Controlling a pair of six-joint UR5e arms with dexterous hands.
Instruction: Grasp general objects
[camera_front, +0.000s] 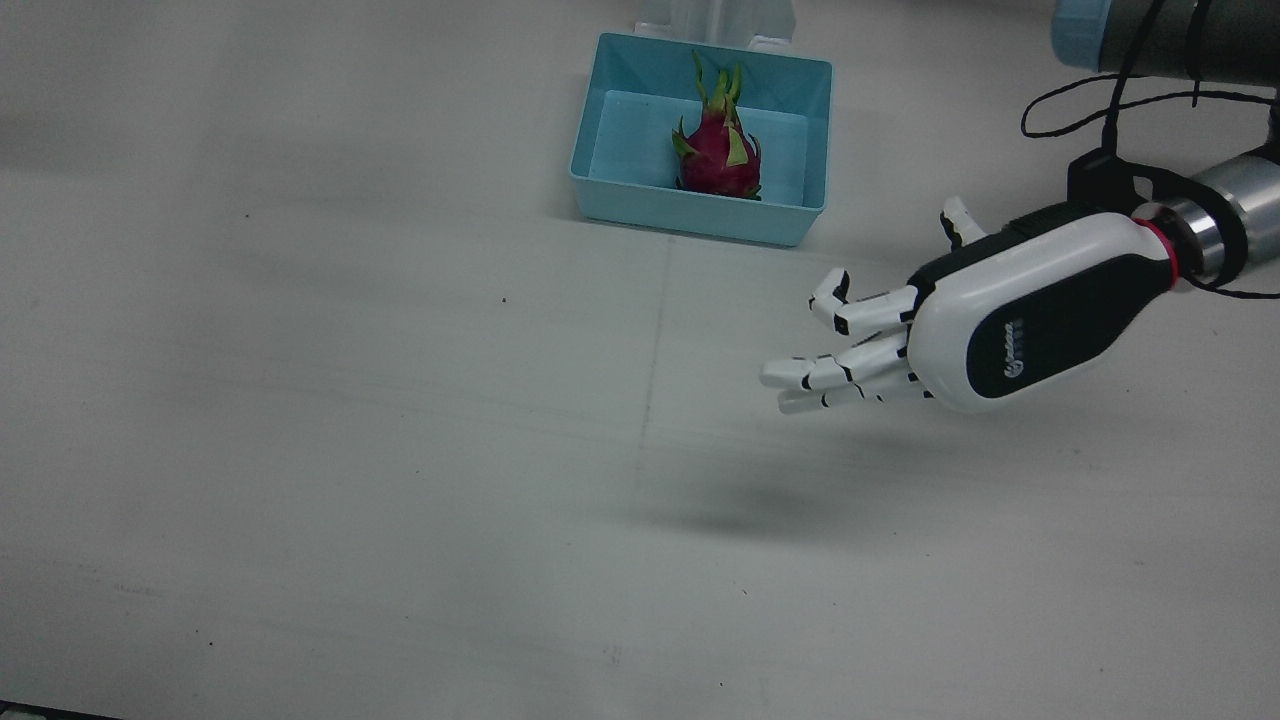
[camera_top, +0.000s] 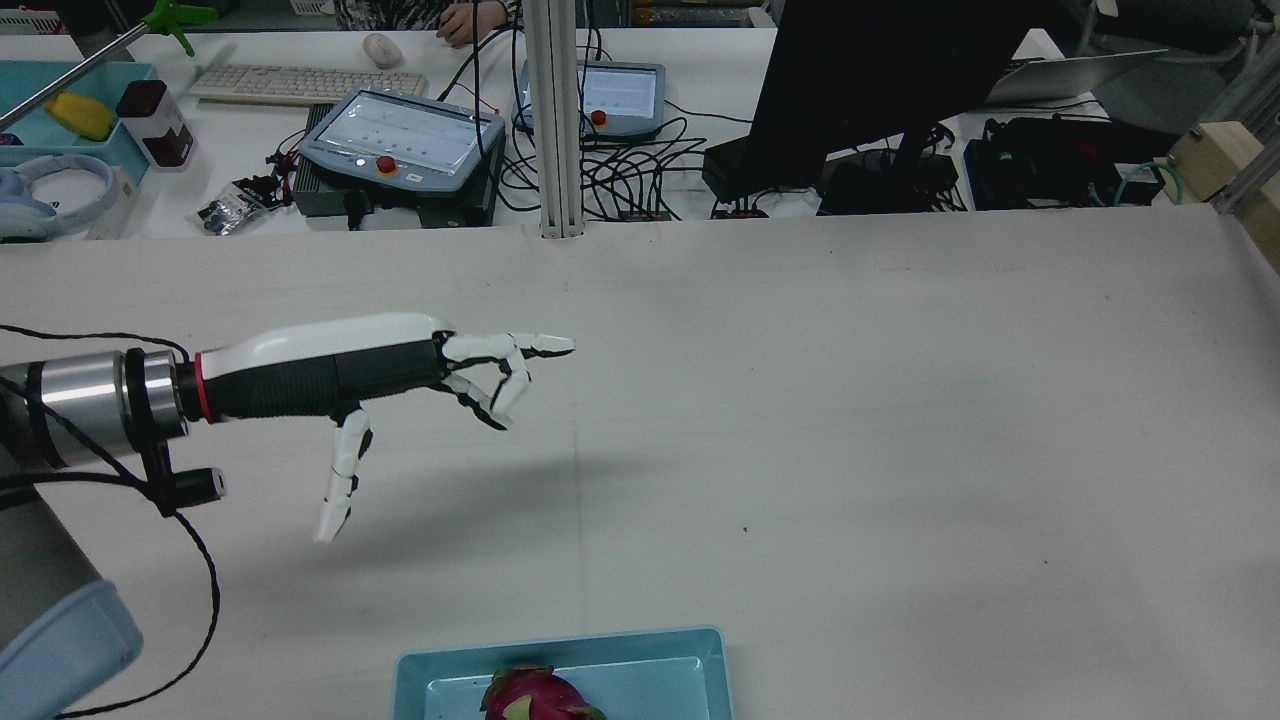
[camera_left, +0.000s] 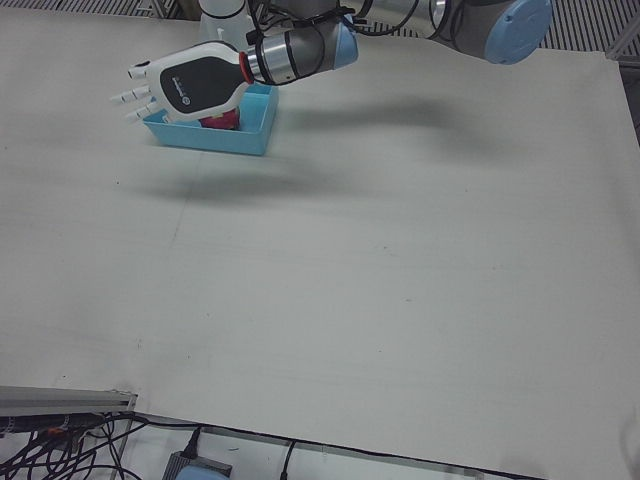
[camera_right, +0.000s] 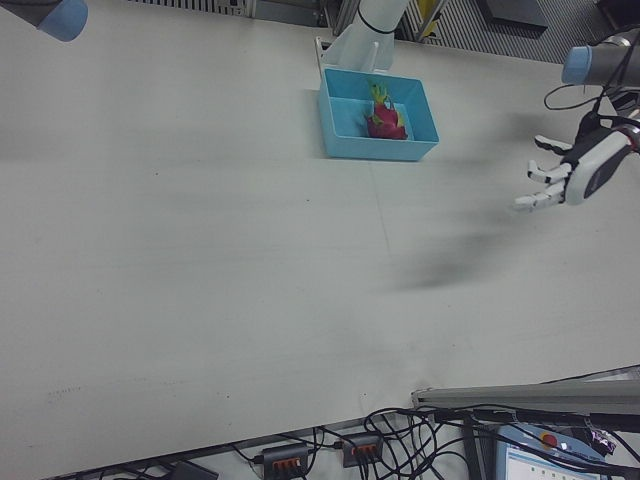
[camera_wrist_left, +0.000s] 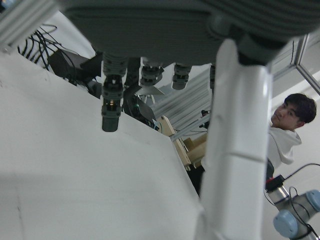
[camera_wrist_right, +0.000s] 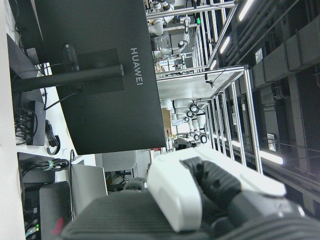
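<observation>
A pink dragon fruit (camera_front: 718, 150) with green scales lies in a light blue bin (camera_front: 700, 215) at the robot's side of the table. It also shows in the rear view (camera_top: 540, 695) and the right-front view (camera_right: 385, 122). My left hand (camera_front: 1000, 320) is half open and empty, its fingers (camera_front: 835, 370) partly bent. It hovers above the bare table, to the bin's side and apart from it, as the rear view (camera_top: 340, 375) also shows. In the left-front view the left hand (camera_left: 190, 85) hides part of the bin (camera_left: 250, 135). My right hand (camera_wrist_right: 200, 190) shows only as a close partial shape.
Behind the table's far edge stand a black monitor (camera_top: 860, 90), two teach pendants (camera_top: 400, 150), cables and a keyboard (camera_top: 300, 82). A metal post (camera_top: 555, 120) rises at the far edge. A person (camera_wrist_left: 287, 125) sits beyond the table.
</observation>
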